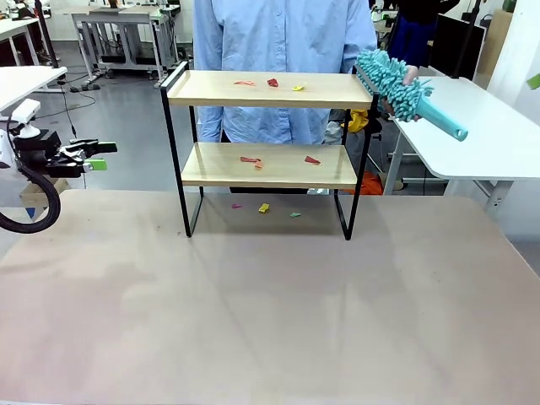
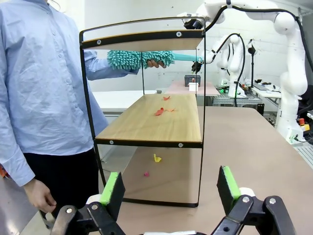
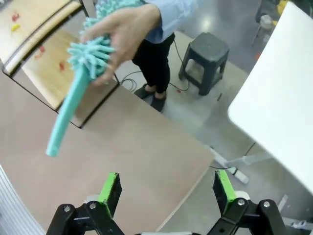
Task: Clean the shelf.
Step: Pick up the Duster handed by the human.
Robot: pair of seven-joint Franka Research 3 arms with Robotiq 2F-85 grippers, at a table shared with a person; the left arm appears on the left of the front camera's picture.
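Dark stool on the floor, white side table, brown tabletop

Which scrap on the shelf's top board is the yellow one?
The rightmost scrap atop the shelf, nearest the duster; the red scrap sits in the middle, the pinkish scrap left.
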